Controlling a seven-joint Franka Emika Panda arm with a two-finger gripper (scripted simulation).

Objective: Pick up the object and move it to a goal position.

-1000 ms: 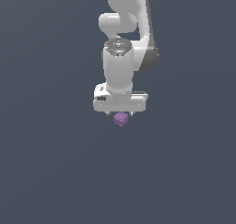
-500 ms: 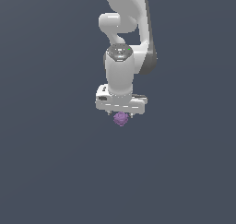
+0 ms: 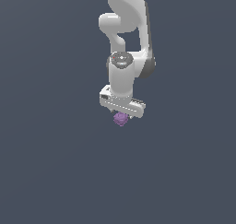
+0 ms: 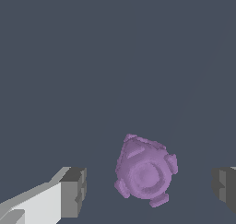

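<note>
Claw [image 3: 121,116] pointed straight down, jaws spread wide; in the wrist view a clear gap is seen on both sides between the grey pads [image 4: 73,192] and the purple object [image 4: 144,171], so nothing is gripped. Object [image 3: 120,119] is seen directly under the claw, between the fingers. White arm [image 3: 125,43] is held upright above, elbow bent towards the exterior view's right. Plain grey surface [image 3: 55,172] all around.

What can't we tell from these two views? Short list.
- Goal position: no marker shows in either view.
- Lump on the floor or lifted: exterior view shows no shadow or contact cue; wrist view looks straight past it.
- End effector fingers: in the wrist view one finger is partly cut off by the frame edge, the other nearly all; both stand apart from the lump.
- Fingertips in the exterior view: too small, hidden behind the end effector body.
</note>
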